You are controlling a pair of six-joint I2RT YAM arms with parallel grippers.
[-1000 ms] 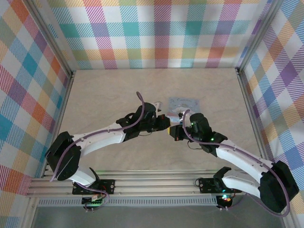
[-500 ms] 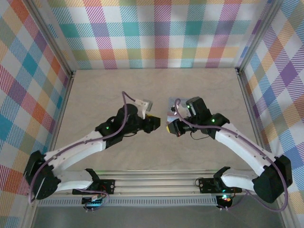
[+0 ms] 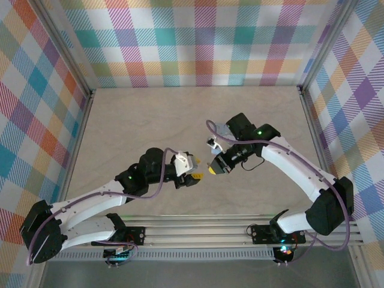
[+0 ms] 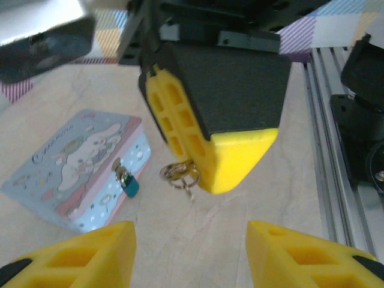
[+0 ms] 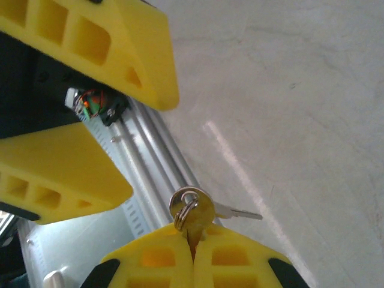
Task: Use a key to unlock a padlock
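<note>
Left wrist view: the padlock (image 4: 128, 184) hangs on the side wall of the pale blue box (image 4: 66, 174), which rests on the tabletop (image 4: 198, 223). In the top view the right arm covers that spot.

Right wrist view: the right hand (image 5: 193, 243) is pinched shut on a key (image 5: 195, 215). The key carries a key ring (image 5: 182, 204), and a second key (image 5: 239, 212) juts out to the right.

The left hand (image 4: 189, 252) stands part open and holds nothing. One second ago it was closed and close against the right hand beside the box. It has since drawn back toward the near left.

The padlock lies beyond the right hand's tip, left of the hanging key ring in the left wrist view. It is apart from the ring, and neither hand touches it.
</note>
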